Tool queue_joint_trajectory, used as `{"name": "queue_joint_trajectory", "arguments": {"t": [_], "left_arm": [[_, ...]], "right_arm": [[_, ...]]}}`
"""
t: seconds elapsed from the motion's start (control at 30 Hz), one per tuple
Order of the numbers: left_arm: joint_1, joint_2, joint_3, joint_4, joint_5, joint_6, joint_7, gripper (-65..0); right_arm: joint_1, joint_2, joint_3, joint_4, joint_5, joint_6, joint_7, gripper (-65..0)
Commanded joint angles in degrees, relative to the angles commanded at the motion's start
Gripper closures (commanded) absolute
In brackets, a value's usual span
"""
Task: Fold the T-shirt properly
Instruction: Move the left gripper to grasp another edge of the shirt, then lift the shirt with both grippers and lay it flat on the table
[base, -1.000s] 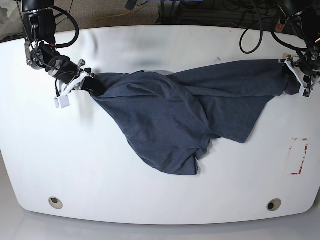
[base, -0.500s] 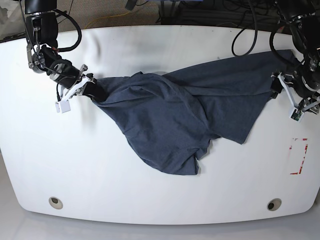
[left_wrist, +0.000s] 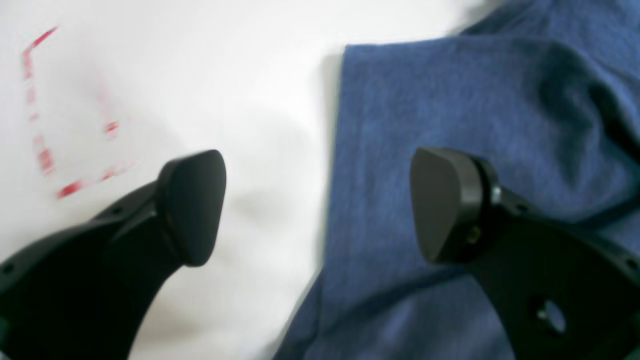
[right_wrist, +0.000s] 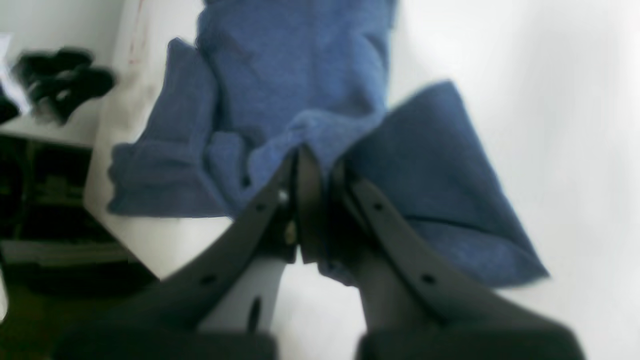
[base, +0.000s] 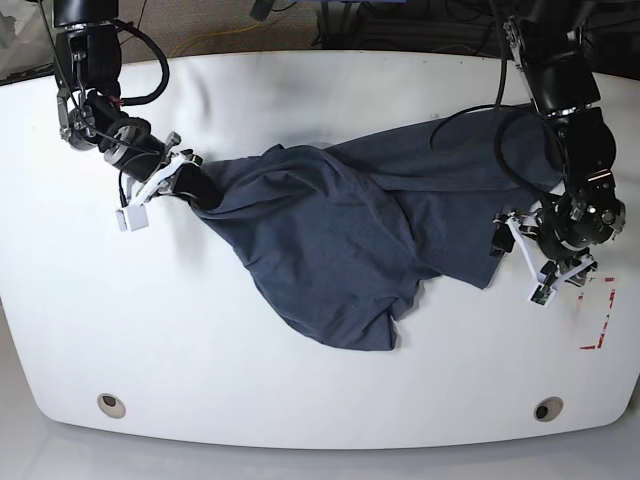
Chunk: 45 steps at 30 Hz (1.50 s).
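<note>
The dark navy-grey T-shirt (base: 350, 235) lies crumpled across the middle of the white table (base: 300, 100); no lettering shows. My right gripper (base: 185, 182), on the base view's left, is shut on a bunched fold of the shirt's left end. In the right wrist view the gripper (right_wrist: 312, 160) pinches the blue cloth (right_wrist: 300, 75). My left gripper (base: 517, 265) is open at the shirt's right lower edge. In the left wrist view this gripper (left_wrist: 320, 205) straddles the straight shirt edge (left_wrist: 450, 100), with one finger over cloth and one over bare table.
A red taped rectangle (base: 598, 318) marks the table by the right edge; it also shows in the left wrist view (left_wrist: 45, 115). Two round holes (base: 111, 405) (base: 547, 409) sit near the front edge. Cables lie behind the table's far edge.
My left gripper let go of the shirt's far right corner, opened and moved toward the front to the shirt's lower right edge. My right gripper shifted slightly right, still holding cloth.
</note>
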Motion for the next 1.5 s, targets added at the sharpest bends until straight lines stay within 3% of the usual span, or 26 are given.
{"name": "queue_joint_trajectory", "arguments": {"t": [0.37, 0.67, 0.93, 1.03, 1.3, 1.37, 1.5], "left_arm": [[-4.92, 0.26, -0.26, -14.42, 0.26, 0.09, -6.33, -53.2], [-8.97, 0.44, -0.35, -24.7, 0.18, 0.09, -7.47, -53.2], [-10.37, 2.55, -0.09, -30.86, 0.18, -0.09, -9.32, -52.8], [-10.46, 3.96, -0.09, -31.12, 0.26, 0.0, -9.76, -46.0], [-10.11, 4.31, -0.26, -30.86, 0.26, 0.09, -11.87, -4.3], [-10.11, 4.31, -0.26, -30.68, 0.26, 0.09, -11.69, 0.0], [-9.14, 3.87, -0.44, -23.12, 0.44, 0.09, -9.05, 0.0]], "right_arm": [[0.09, 0.09, -0.09, 0.26, -1.14, 0.09, 0.0, 0.0], [-0.18, 0.35, -0.09, 0.26, -1.14, 0.09, 0.0, 0.0], [-0.09, 0.35, -0.09, 0.26, -1.14, 0.09, 0.0, 0.0], [0.0, 0.35, -0.09, 0.18, -1.14, 0.09, 0.0, 0.0], [0.09, 0.35, -0.09, 0.18, -1.23, 0.09, 0.0, 0.0], [0.09, 0.35, -0.09, 0.18, -1.23, 0.09, 0.0, 0.0], [0.09, 0.44, -0.09, 0.18, -1.23, 0.09, 0.0, 0.0]]}}
